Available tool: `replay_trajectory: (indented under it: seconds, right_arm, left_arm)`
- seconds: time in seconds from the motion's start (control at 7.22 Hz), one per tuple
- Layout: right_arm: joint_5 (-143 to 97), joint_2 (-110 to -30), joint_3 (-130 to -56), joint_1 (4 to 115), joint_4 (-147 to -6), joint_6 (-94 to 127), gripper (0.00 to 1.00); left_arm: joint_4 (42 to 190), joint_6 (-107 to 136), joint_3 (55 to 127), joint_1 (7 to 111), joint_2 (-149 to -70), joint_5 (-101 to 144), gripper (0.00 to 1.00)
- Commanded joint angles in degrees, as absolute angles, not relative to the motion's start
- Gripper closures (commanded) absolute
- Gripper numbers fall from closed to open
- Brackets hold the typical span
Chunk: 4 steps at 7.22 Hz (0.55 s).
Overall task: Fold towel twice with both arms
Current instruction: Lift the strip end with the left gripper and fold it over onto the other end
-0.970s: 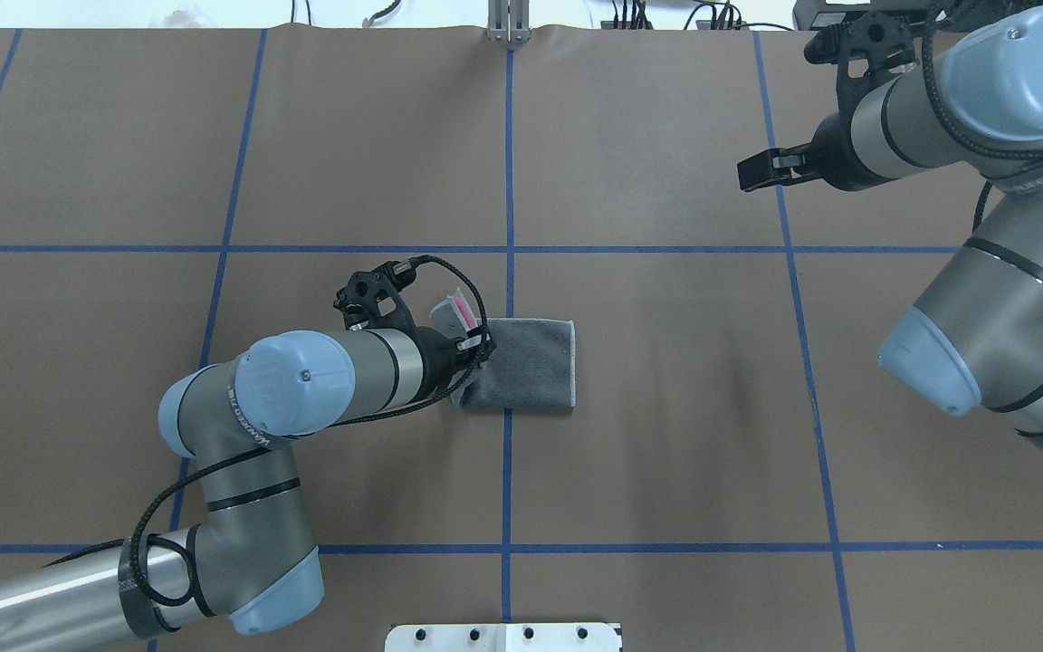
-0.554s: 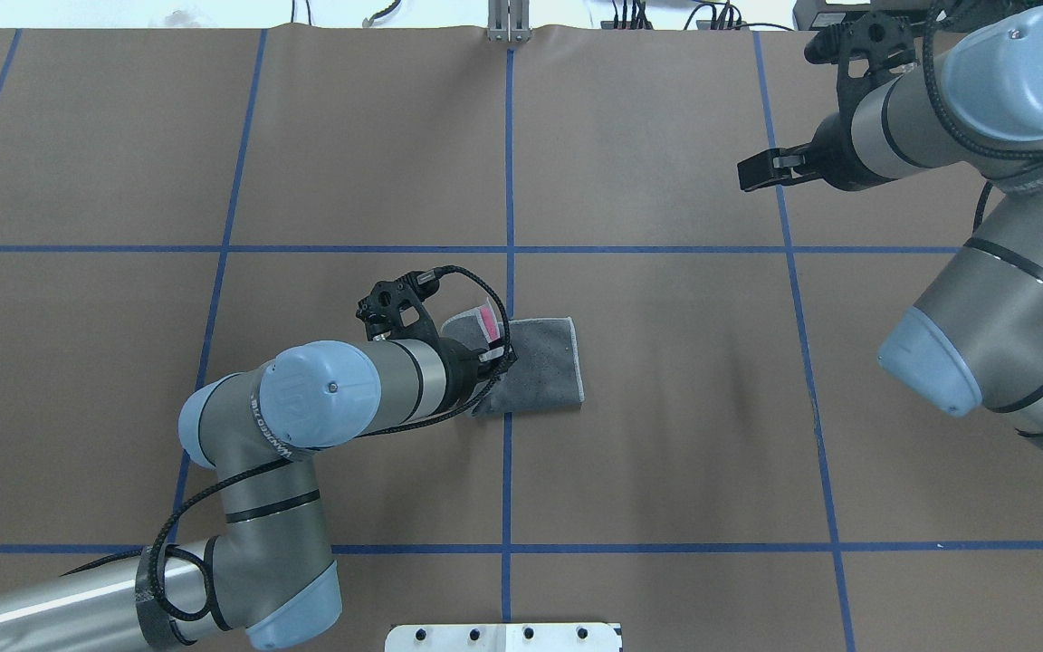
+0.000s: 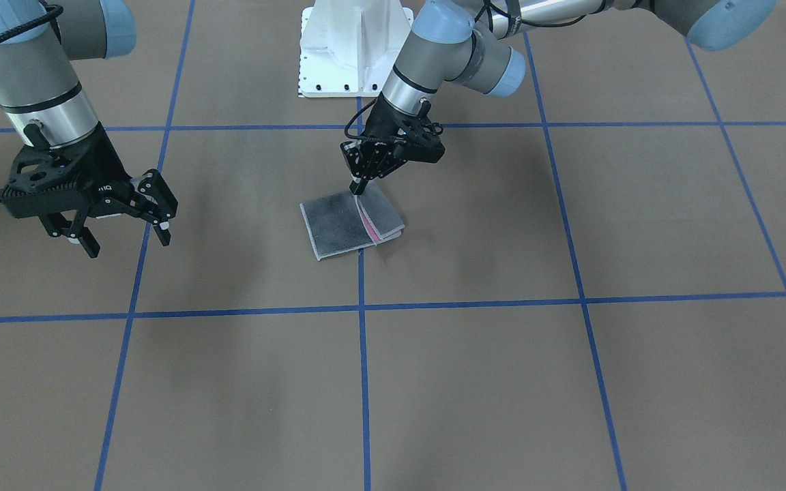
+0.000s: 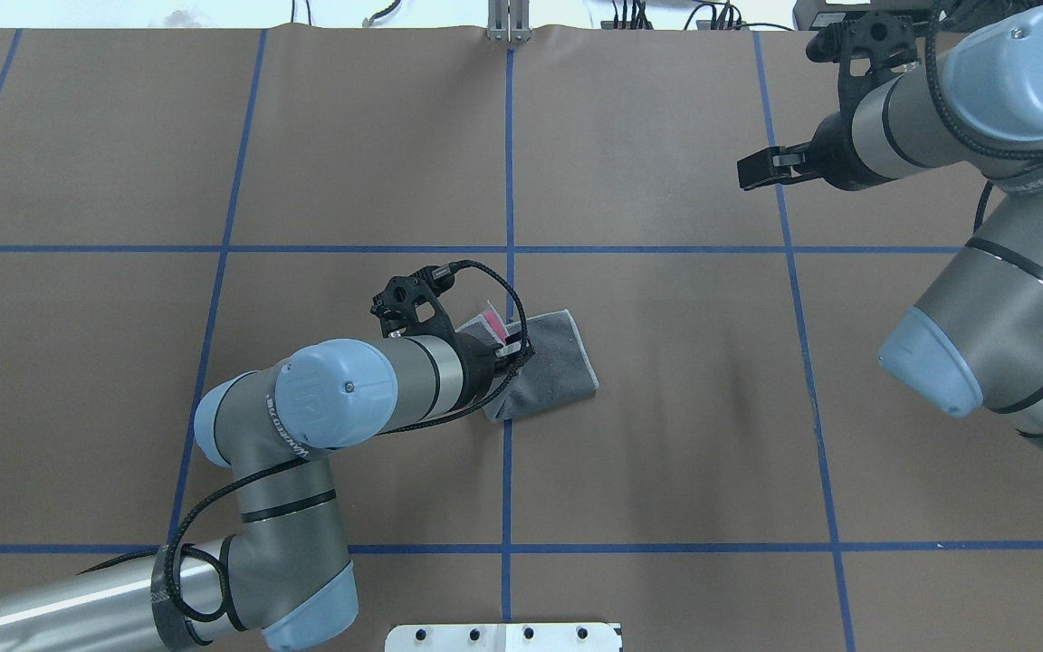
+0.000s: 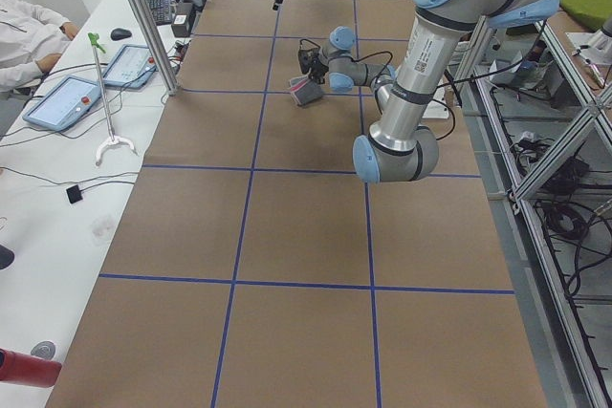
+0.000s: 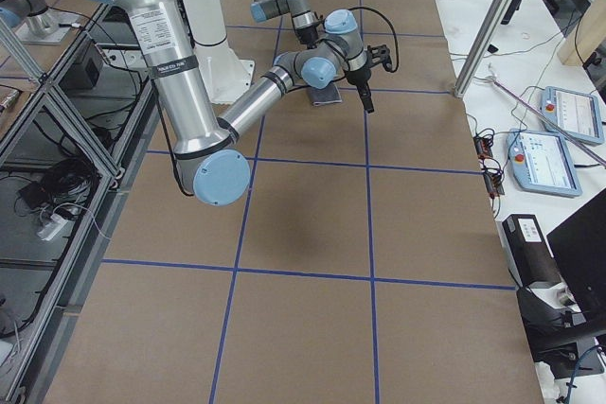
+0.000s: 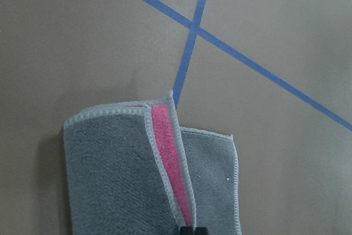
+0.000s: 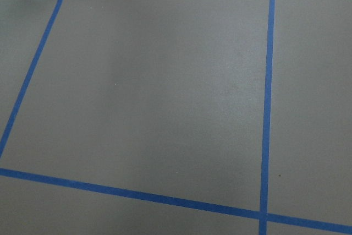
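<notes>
The towel lies near the table's middle, folded, dark grey face out with a light stitched border. A pink strip shows at its lifted edge. My left gripper is shut on that edge and holds it raised over the rest of the cloth. In the front-facing view the left gripper pinches the flap above the towel. The left wrist view shows the towel with the pink strip running down to my fingertips. My right gripper is open and empty, far off ahead to the right.
Blue tape lines divide the brown table cover into squares. The white pedestal base stands at the robot's edge. An operator's bench with tablets runs along the far side.
My left arm has moved right with the towel's edge, carrying the flap over the cloth. The towel has slid right and turned slightly. The right arm has not moved.
</notes>
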<state>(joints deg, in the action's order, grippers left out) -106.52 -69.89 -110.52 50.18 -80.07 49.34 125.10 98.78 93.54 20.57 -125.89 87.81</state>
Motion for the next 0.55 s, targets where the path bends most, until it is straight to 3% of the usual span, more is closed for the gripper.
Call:
replay_trajectory:
  seconds: [0.0, 0.42]
  right_arm:
    - [-106.52, -69.96, -110.57, 50.19, -80.07, 49.39, 0.00]
    - [-106.52, -69.96, -110.57, 50.19, -80.07, 49.39, 0.00]
  left_arm:
    - [124.98, 98.88, 90.72, 20.57, -129.01, 87.19, 1.00]
    - [124.98, 98.61, 89.21, 20.57, -130.69, 87.19, 1.00]
